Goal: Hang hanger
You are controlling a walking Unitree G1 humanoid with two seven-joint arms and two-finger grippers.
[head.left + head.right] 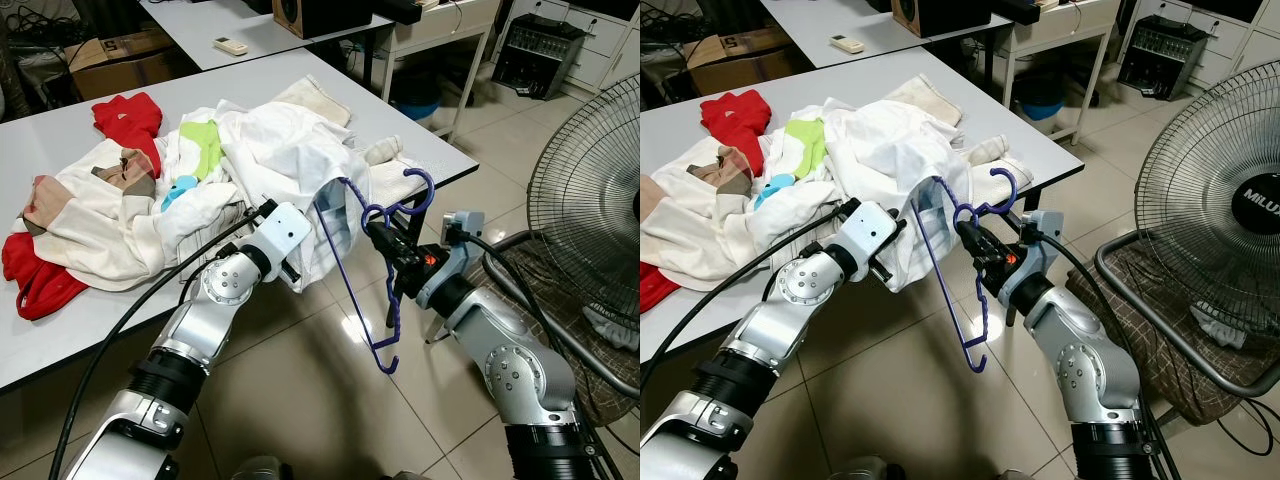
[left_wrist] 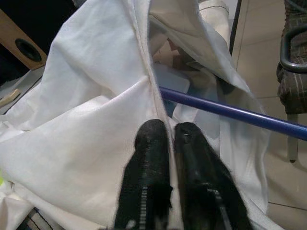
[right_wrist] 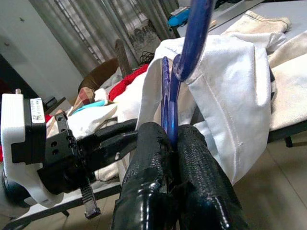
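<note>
A purple-blue hanger (image 1: 365,262) hangs tilted off the table's front edge, its hook (image 1: 422,189) pointing up. My right gripper (image 1: 378,238) is shut on the hanger's neck (image 3: 169,103). A white garment (image 1: 300,160) spills from the clothes pile over the table edge, and one arm of the hanger (image 2: 230,112) runs inside its opening. My left gripper (image 1: 308,262) is shut on a fold of that white garment (image 2: 96,143), just left of the hanger.
A pile of white, red and green clothes (image 1: 120,190) covers the grey table (image 1: 430,160). A standing fan (image 1: 600,210) and a checked cushion (image 1: 545,290) are close on the right. A second table with a remote (image 1: 230,44) is behind. Tiled floor lies below.
</note>
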